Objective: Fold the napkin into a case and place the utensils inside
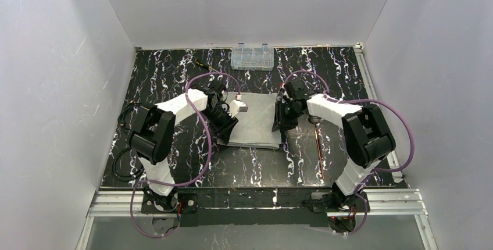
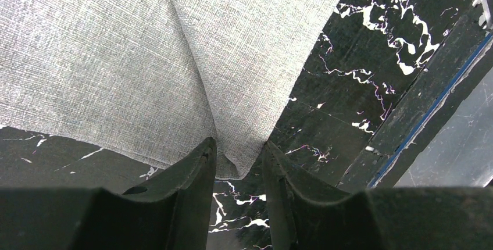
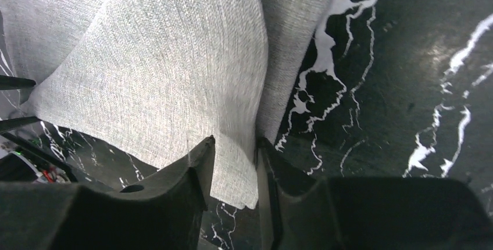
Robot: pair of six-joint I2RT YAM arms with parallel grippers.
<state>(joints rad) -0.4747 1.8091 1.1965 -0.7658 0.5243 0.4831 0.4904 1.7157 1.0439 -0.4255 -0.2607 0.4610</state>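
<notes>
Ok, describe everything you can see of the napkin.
The napkin is light-grey, plain woven matte cloth, lying on the black marbled table between the arms. A corner on its left side sits bunched between the fingers of the left gripper, a ridge running up from it. Its right edge passes between the fingers of the right gripper, raised into a fold. Whether that side is clamped is unclear.

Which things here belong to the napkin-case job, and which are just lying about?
Job: napkin, centre; utensil, lying to its right.
Lying about: clear compartment box at the far edge; small tool left of that box.
</notes>
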